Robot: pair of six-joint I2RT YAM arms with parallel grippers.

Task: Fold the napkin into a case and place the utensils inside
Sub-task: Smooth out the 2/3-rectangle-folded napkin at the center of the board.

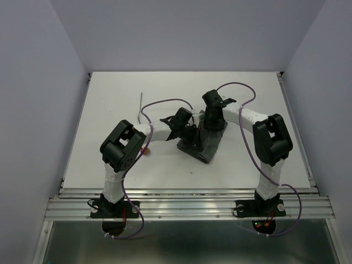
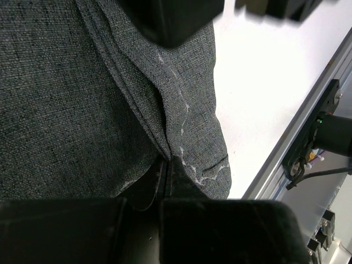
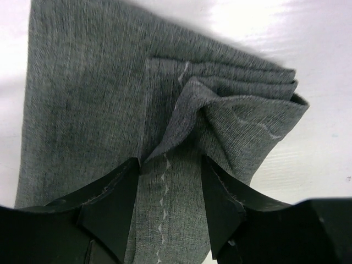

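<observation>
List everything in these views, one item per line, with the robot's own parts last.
dark grey woven fabric napkin: one, dark grey with lighter stitching, folded in layers at the table's centre
slim grey stick utensil: one, grey, far left on the table, apart from the cloth
small red round piece: one, red, beside the left arm's elbow, mostly hidden
white flat table: one, white, under everything
silver metal rail: one, silver, along the near edge
purple cables: two, purple, one looping off each arm
black and white robot arms: two, reaching in to the cloth
left claw: one, black, shut on a napkin fold
right claw: one, black, open astride a raised fold
</observation>
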